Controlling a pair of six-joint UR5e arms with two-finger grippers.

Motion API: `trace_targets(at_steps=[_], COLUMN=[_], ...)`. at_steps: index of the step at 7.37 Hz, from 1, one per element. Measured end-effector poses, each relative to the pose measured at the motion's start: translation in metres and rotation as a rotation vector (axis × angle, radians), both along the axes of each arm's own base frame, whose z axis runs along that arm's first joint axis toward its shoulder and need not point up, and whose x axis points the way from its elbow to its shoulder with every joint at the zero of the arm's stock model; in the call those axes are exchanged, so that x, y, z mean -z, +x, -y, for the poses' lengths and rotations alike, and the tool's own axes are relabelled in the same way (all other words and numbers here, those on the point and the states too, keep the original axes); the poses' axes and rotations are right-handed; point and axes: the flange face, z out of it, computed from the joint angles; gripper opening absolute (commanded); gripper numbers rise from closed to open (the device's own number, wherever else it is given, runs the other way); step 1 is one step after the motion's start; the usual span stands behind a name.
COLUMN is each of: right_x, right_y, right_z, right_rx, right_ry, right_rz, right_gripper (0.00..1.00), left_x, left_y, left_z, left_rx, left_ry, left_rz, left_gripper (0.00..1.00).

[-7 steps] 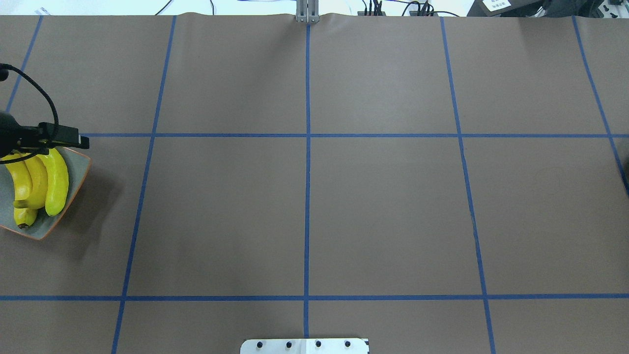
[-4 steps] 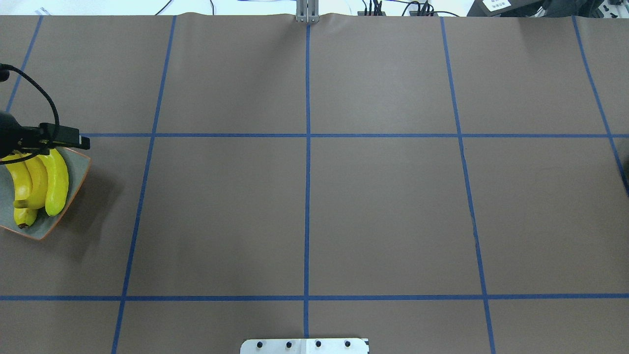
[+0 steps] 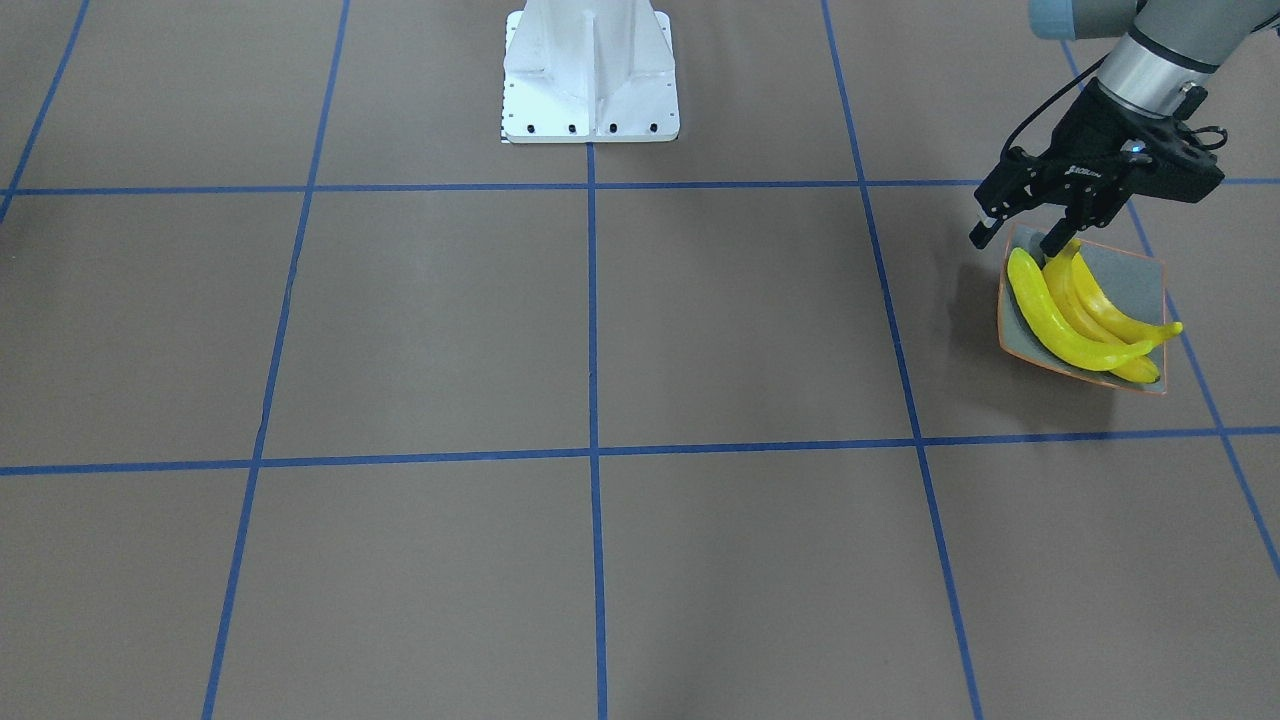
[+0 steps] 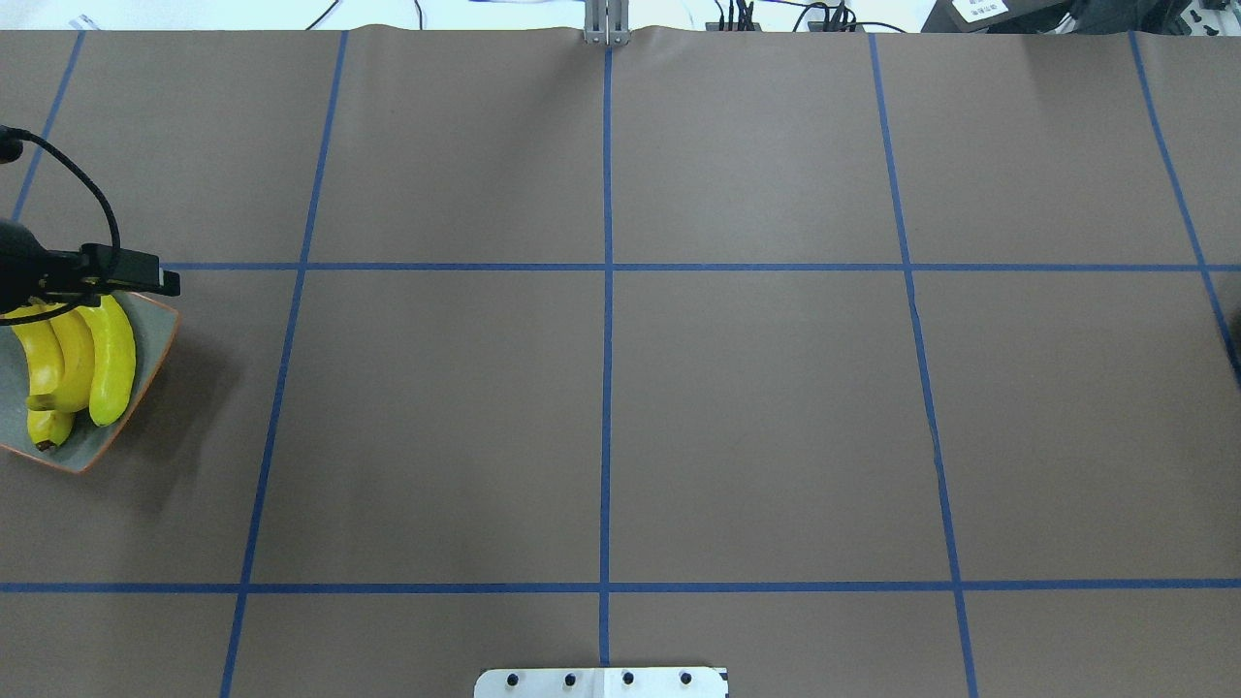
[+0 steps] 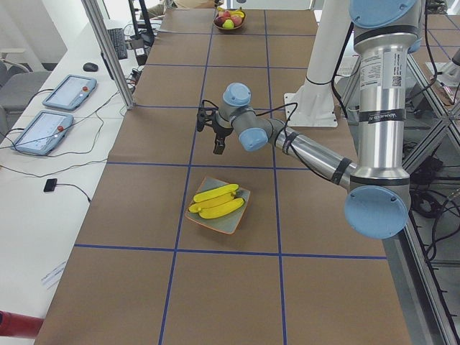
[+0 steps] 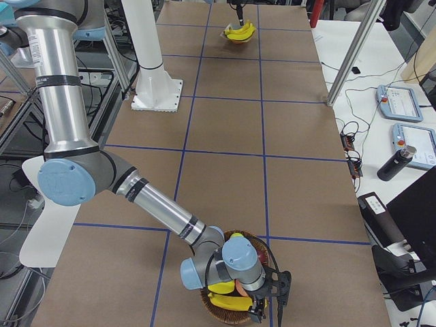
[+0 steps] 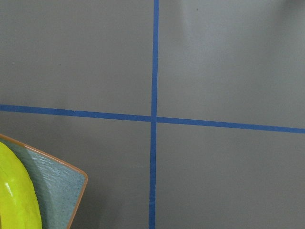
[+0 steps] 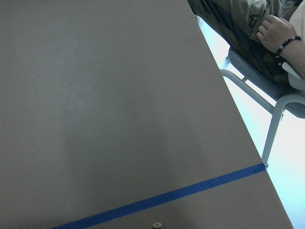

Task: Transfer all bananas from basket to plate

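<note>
The plate point(image 3: 1135, 275), square and grey with an orange rim, holds bananas point(image 3: 1065, 325) lying side by side; the overhead view shows the same plate point(image 4: 150, 334) and bananas point(image 4: 107, 364) at the far left. My left gripper point(image 3: 1015, 240) hangs open well above the plate, with nothing between the fingers. The left wrist view catches a plate corner point(image 7: 59, 188) and one banana point(image 7: 14, 195). The woven basket point(image 6: 216, 315) sits at the table's other end with yellow fruit point(image 6: 221, 302) inside. My right gripper point(image 6: 271, 310) is over it; it is open.
The brown table cover is crossed by blue tape lines. The robot's white base point(image 3: 590, 75) stands mid-table at the robot's side. A seated person's hand point(image 8: 276, 31) and chair show past the table edge near the right arm. Tablets point(image 5: 43, 129) lie on a side desk.
The left gripper has hardly moved above the plate. The bananas and the plate have not moved.
</note>
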Motion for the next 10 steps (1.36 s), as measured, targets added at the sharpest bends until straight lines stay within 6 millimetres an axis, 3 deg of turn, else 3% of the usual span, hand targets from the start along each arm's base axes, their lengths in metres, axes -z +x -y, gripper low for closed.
trace_targets(at_steps=[2, 4, 8, 9, 10], right_x=[-0.009, -0.016, -0.018, -0.019, -0.02], right_y=[-0.01, -0.021, -0.03, -0.031, -0.032], right_z=[-0.006, -0.01, -0.01, -0.011, -0.012], right_rx=[0.006, 0.022, 0.04, 0.042, 0.044], right_ry=[0.004, 0.017, 0.017, 0.015, 0.014], right_rz=[-0.032, -0.048, -0.05, -0.051, -0.051], right_gripper=[0.91, 0.78, 0.66, 0.55, 0.35], left_x=[0.002, 0.003, 0.006, 0.006, 0.006], left_y=[0.0, 0.001, 0.002, 0.002, 0.002], left_z=[0.001, 0.001, 0.003, 0.003, 0.003], left_rx=[0.001, 0.001, 0.001, 0.001, 0.001], left_ry=[0.004, 0.007, 0.011, 0.012, 0.012], left_rz=[-0.002, -0.004, -0.007, -0.007, -0.007], left_gripper=[1.0, 1.0, 1.0, 1.0, 1.0])
